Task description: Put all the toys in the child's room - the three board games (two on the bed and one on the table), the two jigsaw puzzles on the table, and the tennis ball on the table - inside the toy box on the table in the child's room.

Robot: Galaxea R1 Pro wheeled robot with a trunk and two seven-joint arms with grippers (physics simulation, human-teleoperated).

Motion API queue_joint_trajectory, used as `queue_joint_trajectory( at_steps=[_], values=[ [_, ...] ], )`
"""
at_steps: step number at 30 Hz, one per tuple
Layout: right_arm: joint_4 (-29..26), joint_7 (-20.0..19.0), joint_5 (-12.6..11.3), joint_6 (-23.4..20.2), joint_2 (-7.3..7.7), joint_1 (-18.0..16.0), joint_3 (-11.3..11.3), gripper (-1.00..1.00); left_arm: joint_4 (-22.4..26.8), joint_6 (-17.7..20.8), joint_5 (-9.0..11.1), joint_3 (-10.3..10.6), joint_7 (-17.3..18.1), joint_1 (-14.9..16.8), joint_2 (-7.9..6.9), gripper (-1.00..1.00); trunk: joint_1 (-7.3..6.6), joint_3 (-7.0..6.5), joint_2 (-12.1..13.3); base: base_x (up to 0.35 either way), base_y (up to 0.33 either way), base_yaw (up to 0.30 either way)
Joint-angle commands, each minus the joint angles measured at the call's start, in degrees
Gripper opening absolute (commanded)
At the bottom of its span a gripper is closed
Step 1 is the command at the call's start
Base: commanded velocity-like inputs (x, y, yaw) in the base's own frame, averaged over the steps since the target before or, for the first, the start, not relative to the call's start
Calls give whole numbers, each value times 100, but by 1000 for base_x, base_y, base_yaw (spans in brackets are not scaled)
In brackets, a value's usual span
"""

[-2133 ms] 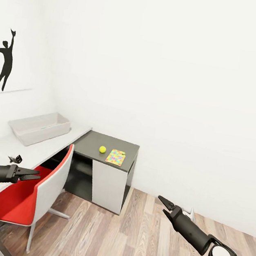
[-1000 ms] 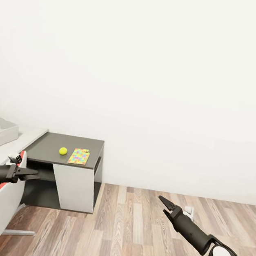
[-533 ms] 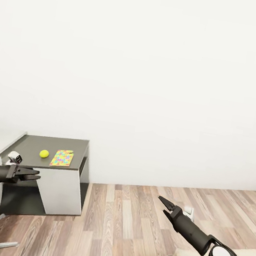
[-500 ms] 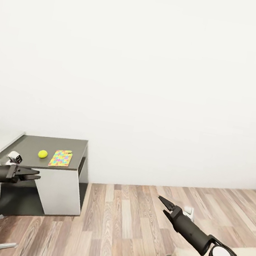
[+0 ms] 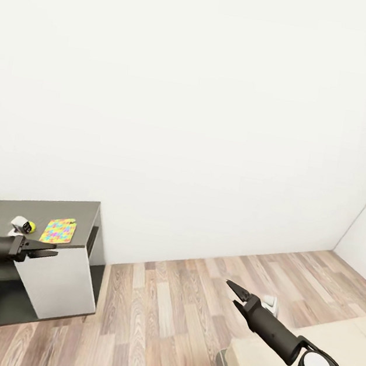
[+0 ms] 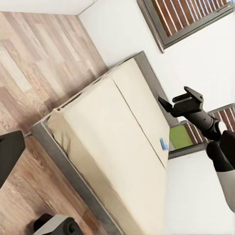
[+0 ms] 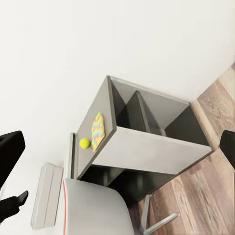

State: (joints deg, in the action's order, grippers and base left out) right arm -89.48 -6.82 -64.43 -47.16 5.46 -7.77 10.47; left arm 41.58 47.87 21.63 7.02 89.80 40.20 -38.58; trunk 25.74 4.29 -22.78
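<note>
The tennis ball [image 7: 84,143] sits on the lower dark grey section of the counter [image 5: 31,210], just beside one jigsaw puzzle [image 5: 58,230] lying flat on the same top. In the head view the ball [image 5: 31,226] is partly hidden behind the left pincer's wrist. The right wrist view shows the toy box [image 7: 45,196], a shallow pale grey bin, on the paler desktop past the ball and puzzle, well apart from them. A chair [image 7: 95,208] w/ a grey back and a red edge stands by the counter, near the bin's end.

On the bed [image 6: 112,147], the left wrist view shows a small blue box [image 6: 164,143] near the far edge by the wall; print too small to read.

The left pincer [image 5: 45,250] hangs in front of the dark counter, fingers wide open, holding nothing. The right pincer [image 5: 235,295] is out over the floor [image 5: 176,300], also wide open and empty; a corner of the beige mattress [image 5: 297,355] lies under that arm.

Room: plain white walls, wood-plank floor in mixed brown tones, and tall windows [image 6: 183,17] w/ dark frames above the bed.
</note>
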Motion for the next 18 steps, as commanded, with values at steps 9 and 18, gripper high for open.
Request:
queue_joint_trajectory(
  at_steps=[9,18],
  values=[
    [1,-38,36,-30,-1,-5,10,100,-1,60,20,28,20,6,-9,100,4,13,-13,0,0,-278],
    [1,-38,36,-27,-1,-8,13,100,-1,62,17,28,20,6,-9,100,4,13,-13,-39,0,-278]
  ],
)
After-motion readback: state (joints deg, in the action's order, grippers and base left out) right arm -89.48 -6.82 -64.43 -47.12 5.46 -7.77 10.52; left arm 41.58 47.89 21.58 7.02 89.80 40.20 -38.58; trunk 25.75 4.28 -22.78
